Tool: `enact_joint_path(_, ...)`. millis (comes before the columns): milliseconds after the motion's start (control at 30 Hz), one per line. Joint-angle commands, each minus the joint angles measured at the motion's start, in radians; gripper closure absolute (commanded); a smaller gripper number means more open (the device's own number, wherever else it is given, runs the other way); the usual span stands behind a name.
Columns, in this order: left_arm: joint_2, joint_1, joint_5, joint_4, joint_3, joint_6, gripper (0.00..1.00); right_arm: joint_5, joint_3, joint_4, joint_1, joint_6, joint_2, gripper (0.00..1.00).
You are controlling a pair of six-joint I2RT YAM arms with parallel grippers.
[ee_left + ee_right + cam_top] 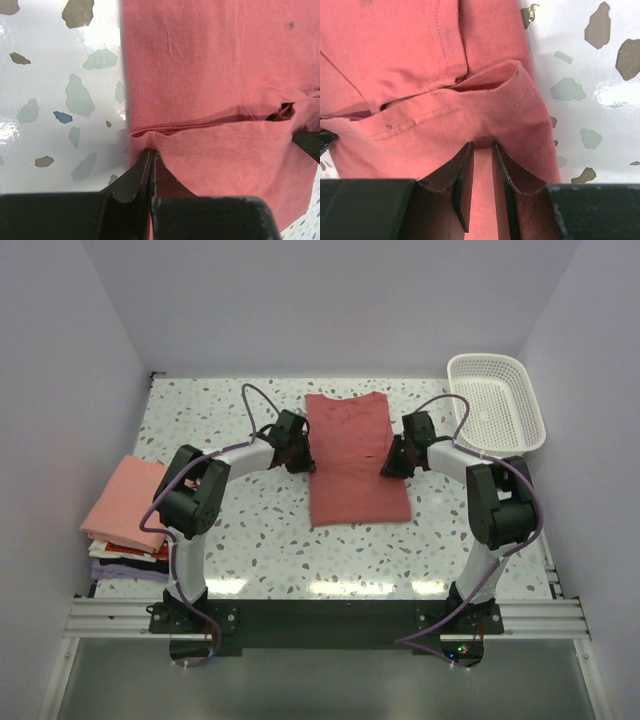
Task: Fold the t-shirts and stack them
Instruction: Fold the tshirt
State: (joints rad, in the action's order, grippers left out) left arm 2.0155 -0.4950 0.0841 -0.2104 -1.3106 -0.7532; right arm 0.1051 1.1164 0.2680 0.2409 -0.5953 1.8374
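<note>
The brick-red t-shirt (pixel 352 455) lies flat in the middle of the table, sides folded in to a long rectangle. My left gripper (pixel 300 448) is at its left edge. In the left wrist view the jaws (pixel 151 152) are pressed together on a raised fold of the red shirt (pixel 210 90). My right gripper (pixel 392 456) is at the right edge. In the right wrist view its fingers (pixel 482 146) stand a narrow gap apart with red cloth (pixel 420 65) between them, and a hem loops up over the tips. A stack of folded shirts (pixel 125 502), salmon-pink on top, sits at the table's left.
A white lattice basket (pixel 497 400) stands at the far right corner. The speckled terrazzo tabletop (pixel 230 400) is walled on three sides. Lavender and dark folded shirts (pixel 118 565) show at the bottom of the stack.
</note>
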Motion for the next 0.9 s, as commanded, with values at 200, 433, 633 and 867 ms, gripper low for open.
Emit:
enact_joint_path(200, -0.132, 0.007, -0.004, -0.035, -0.082, 0.041, 1.00, 0.036, 0.059, -0.035, 0.064, -0.003, -0.096, 0.75)
enact_joint_path(433, -0.107, -0.011, 0.029, -0.024, -0.118, 0.035, 1.00, -0.064, 0.128, -0.012, 0.156, 0.026, -0.029, 0.74)
enact_joint_path(633, -0.015, -0.027, 0.054, -0.009, -0.150, 0.029, 1.00, -0.182, 0.230, 0.017, 0.169, 0.063, 0.129, 0.74)
enact_joint_path(867, 0.048, -0.034, 0.069, 0.022, -0.127, 0.008, 1.00, -0.220, 0.254, 0.030, 0.170, 0.078, 0.237, 0.67)
